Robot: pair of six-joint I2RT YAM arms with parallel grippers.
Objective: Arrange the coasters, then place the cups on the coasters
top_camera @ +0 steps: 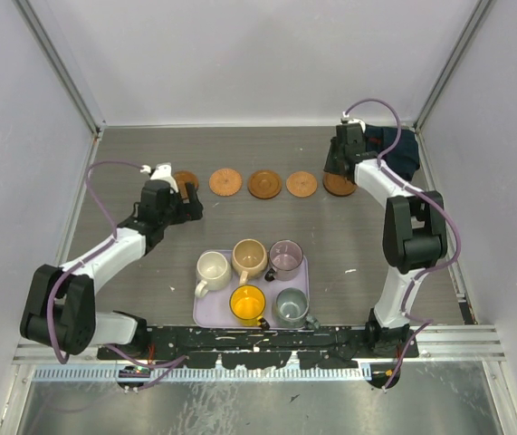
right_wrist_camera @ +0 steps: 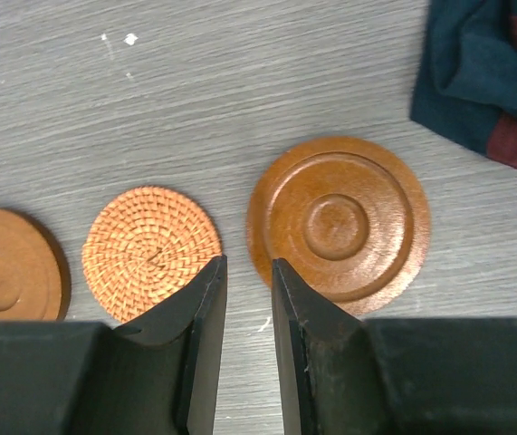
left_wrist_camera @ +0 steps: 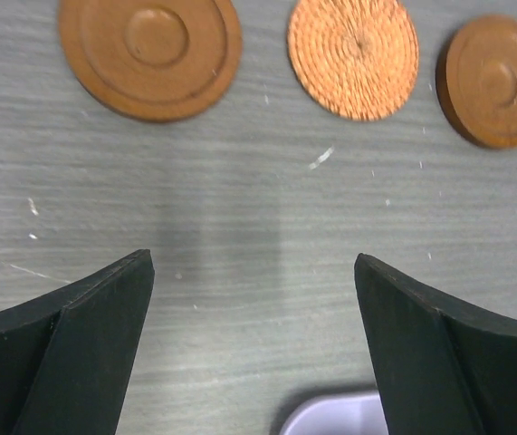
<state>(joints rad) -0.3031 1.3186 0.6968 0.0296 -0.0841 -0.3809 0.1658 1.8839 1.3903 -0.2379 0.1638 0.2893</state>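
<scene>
- While the five small flat round brown and orange coasters (top_camera: 264, 184) lie in a row across the far part of the grey table (top_camera: 339, 236), the five small cups (top_camera: 250, 258) with handles sit close together on the pale purple flat tray (top_camera: 205, 318) near the arms. No cup is on a coaster yet.
- The coasters look light, thin and stiff. They lie flat, so I think there is little edge to grab. A pinch across the rim should work, or a push to slide one.
- The woven orange coaster (right_wrist_camera: 152, 252) looks rough, so it may slip less than the smooth brown coaster (right_wrist_camera: 338, 222) with rings beside it.
- The cups look hard and smooth. I think they could slip, or chip if bumped. The handle or the rim wall is a good place to hold.
- The left tool (left_wrist_camera: 253, 344) is wide open and holds nothing. It points down at bare table, on the near side of the row's left end. The left arm (top_camera: 118, 249) stretches forward with its elbow low.
- The right tool (right_wrist_camera: 247, 267) has only a thin gap between its jaws, with nothing in it. It hangs just beside the last coaster on the right. The right arm (top_camera: 412, 236) stands tall and reaches far forward.
</scene>
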